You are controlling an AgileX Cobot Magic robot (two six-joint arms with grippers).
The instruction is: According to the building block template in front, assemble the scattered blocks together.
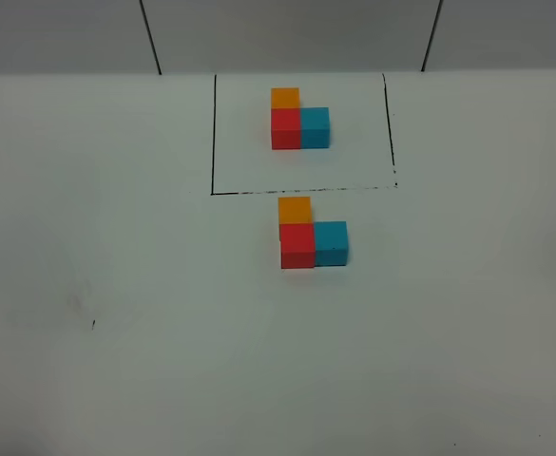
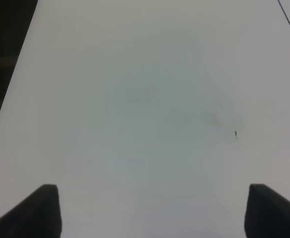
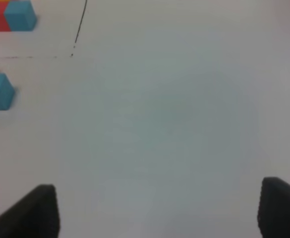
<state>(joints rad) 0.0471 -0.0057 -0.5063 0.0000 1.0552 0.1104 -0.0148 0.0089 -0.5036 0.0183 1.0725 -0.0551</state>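
White table (image 1: pixel 116 361), bare where you parked. Template (image 1: pixel 299 119) sat inside the outline; blocks (image 1: pixel 312 235) already formed the same L just before it. Both grippers, left (image 2: pixel 149 208) and right (image 3: pixel 157 210), gaped empty; your right was nearer.

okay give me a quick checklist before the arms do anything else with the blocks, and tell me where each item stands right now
1. Orange block behind red block, as in the building block template: ok.
2. Blue block right of red, touching: ok.
3. Assembled blocks outside the black outline: ok.
4. Left gripper open, holding nothing: ok.
5. Right gripper open, holding nothing: ok.
6. Block edges perfectly flush: cannot tell.
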